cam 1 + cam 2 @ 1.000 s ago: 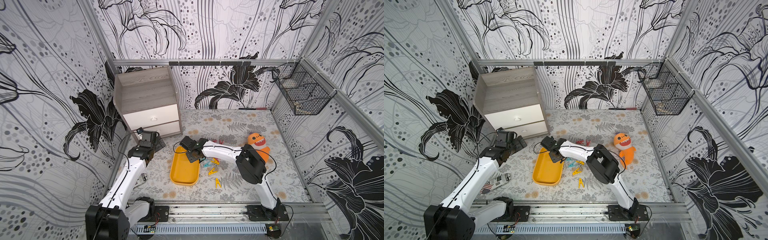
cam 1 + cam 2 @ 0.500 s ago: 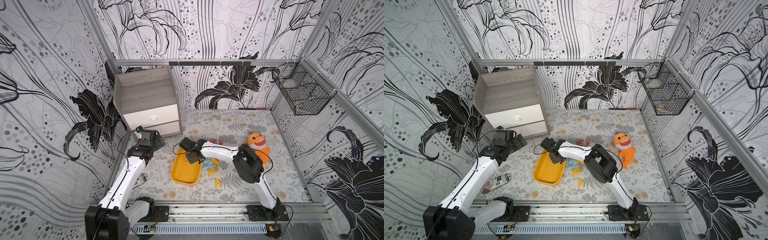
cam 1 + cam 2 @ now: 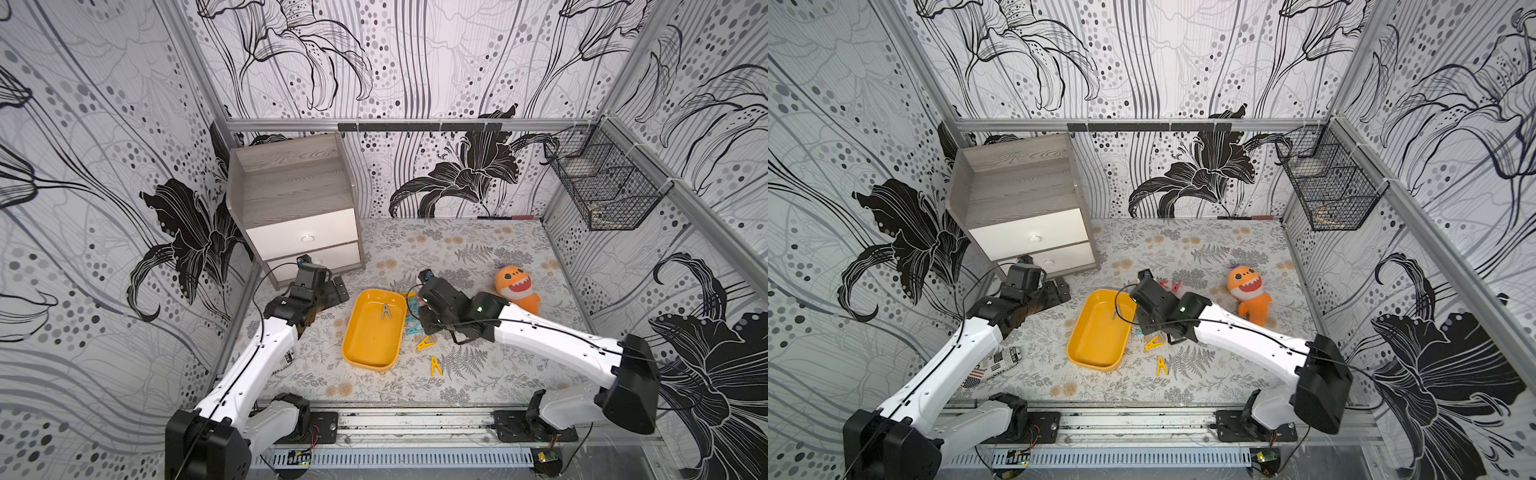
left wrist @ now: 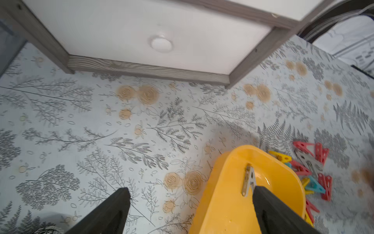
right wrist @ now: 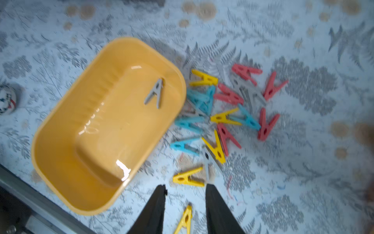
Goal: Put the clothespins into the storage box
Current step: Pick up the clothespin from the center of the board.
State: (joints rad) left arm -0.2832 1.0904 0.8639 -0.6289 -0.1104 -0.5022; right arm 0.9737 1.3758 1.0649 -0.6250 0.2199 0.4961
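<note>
In both top views a single grey plastic clothespin is seen lying in the far half of the shallow yellow-orange plastic storage box. A second ago the right gripper was held shut over that spot. It has since been drawn back to the right, over the loose clothespins scattered beside the box's right rim. One pin is thus judged delivered, with nearly all the work left. The left gripper is in motion left of the box, near the grey wood drawer cabinet.

In the left wrist view the left jaws are shown spread wide with nothing between them. The same grey pin is seen inside the box.

In the right wrist view the right jaws are shown narrowly parted and empty, with a yellow pin lying just beyond their tips. One box is counted, with one pin in it. On the floral-patterned table five yellow and five red pins are made out, with about four teal and some three grey. The last two counts are left uncertain by blur and overlap.
</note>
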